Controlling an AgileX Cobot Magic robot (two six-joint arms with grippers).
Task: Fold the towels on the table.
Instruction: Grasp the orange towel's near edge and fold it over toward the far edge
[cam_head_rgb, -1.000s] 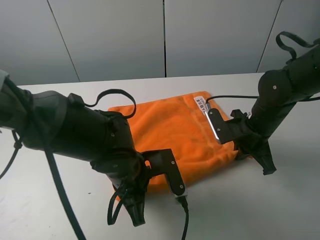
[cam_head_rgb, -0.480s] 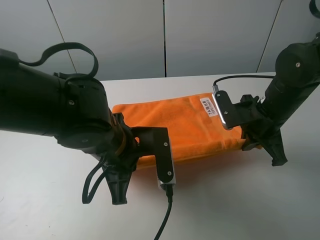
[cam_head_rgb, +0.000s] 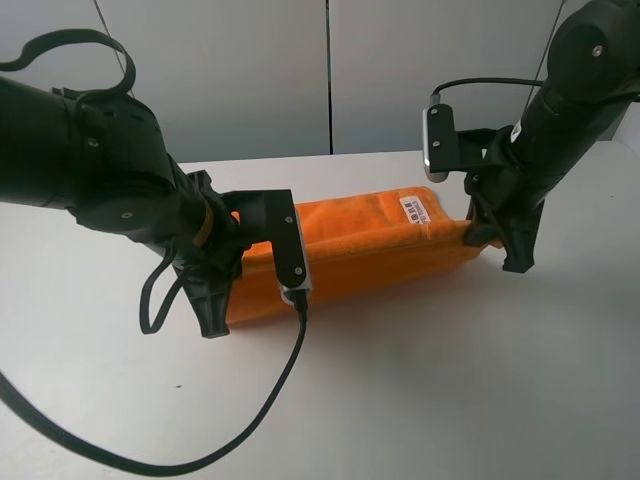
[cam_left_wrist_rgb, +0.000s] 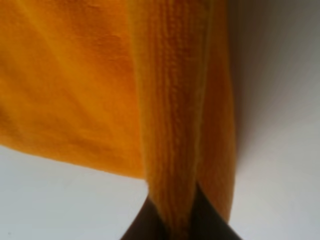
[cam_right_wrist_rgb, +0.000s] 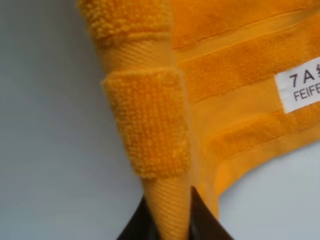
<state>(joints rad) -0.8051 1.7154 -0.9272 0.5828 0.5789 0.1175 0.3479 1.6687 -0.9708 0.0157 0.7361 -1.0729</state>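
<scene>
Both arms have carried the near edge of the towel (cam_head_rgb: 370, 250) up and toward the far edge of the counter (cam_head_rgb: 450, 380). A second ago the towel lay open and broad. Now it shows as a narrow orange band, running left to right across the middle of the counter, a little nearer the far edge. I judge the first fold is about half made: the lifted edge is not yet laid down on the far one.

The left tool (cam_left_wrist_rgb: 172, 227) is clenched on a doubled ridge of cloth at the towel's left end. The right tool (cam_right_wrist_rgb: 167, 222) pinches the woven band at the right end, just beside the white label (cam_right_wrist_rgb: 300, 87). Compared with the earlier picture, both arms stand higher and farther back, and the label is closer to the fold.
</scene>
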